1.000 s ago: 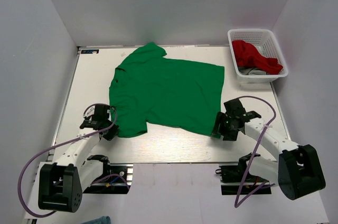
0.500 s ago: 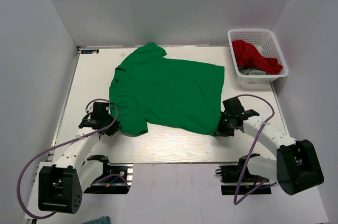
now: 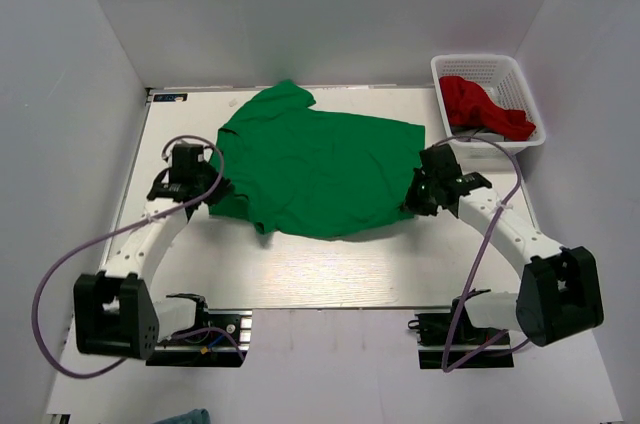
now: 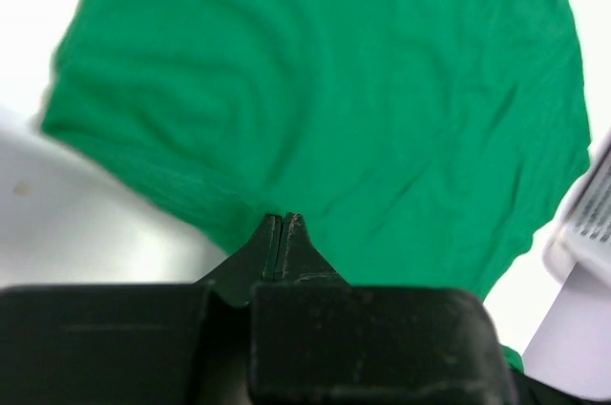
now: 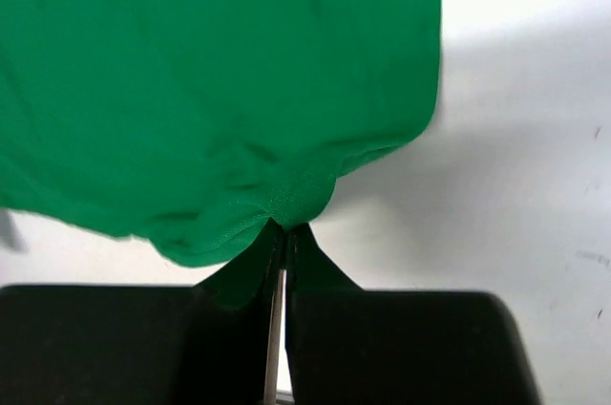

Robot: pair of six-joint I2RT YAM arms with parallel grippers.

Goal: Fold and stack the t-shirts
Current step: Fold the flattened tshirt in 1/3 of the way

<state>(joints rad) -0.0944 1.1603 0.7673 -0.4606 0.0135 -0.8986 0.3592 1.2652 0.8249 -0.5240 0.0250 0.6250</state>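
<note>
A bright green t-shirt (image 3: 320, 169) lies spread on the white table (image 3: 330, 274), its near edge lifted and drawn back over itself. My left gripper (image 3: 212, 194) is shut on the shirt's near left corner. In the left wrist view its tips (image 4: 280, 221) are pressed together at the edge of the green cloth (image 4: 334, 90). My right gripper (image 3: 416, 199) is shut on the near right corner. The right wrist view shows a bunched fold of the green fabric (image 5: 191, 90) pinched between the tips (image 5: 286, 226). A red t-shirt (image 3: 482, 104) lies crumpled in the basket.
A white mesh basket (image 3: 480, 61) stands at the table's far right corner, with some grey cloth (image 3: 480, 134) under the red shirt. White walls close in the table on the left, back and right. Bare tabletop shows in front of the shirt.
The right gripper has shut on the shirt's near right corner. Both arms have moved away from the near edge, lifting the shirt's near edge and carrying it toward the far side.
</note>
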